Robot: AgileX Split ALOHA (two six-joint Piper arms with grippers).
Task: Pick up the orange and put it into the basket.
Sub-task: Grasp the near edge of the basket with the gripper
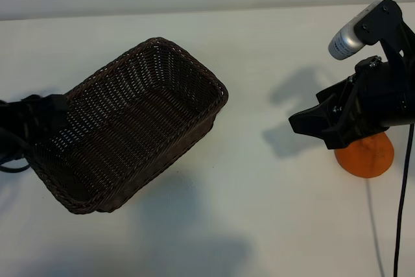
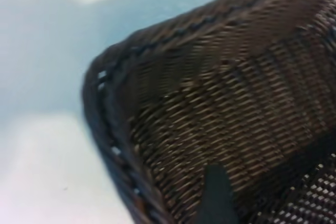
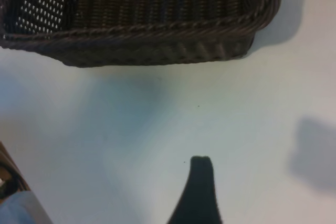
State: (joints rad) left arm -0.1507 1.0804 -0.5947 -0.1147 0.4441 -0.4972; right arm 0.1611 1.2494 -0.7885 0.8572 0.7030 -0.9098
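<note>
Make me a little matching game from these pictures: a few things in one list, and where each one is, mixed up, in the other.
Things:
1. basket
2. orange
3. left hand
4. right hand

Places, in the exterior view:
A. at the basket's left end
B. on the table, partly hidden under the right arm
C. tilted, left of the middle, nothing inside
D. out over bare table, between basket and orange

Pairs: 1-C, 2-B, 3-A, 4-D

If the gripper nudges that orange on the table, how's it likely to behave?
The orange looks round, so a nudge would probably roll it across the smooth table. Its dimpled skin likely gives fair grip, and it seems firm.
</note>
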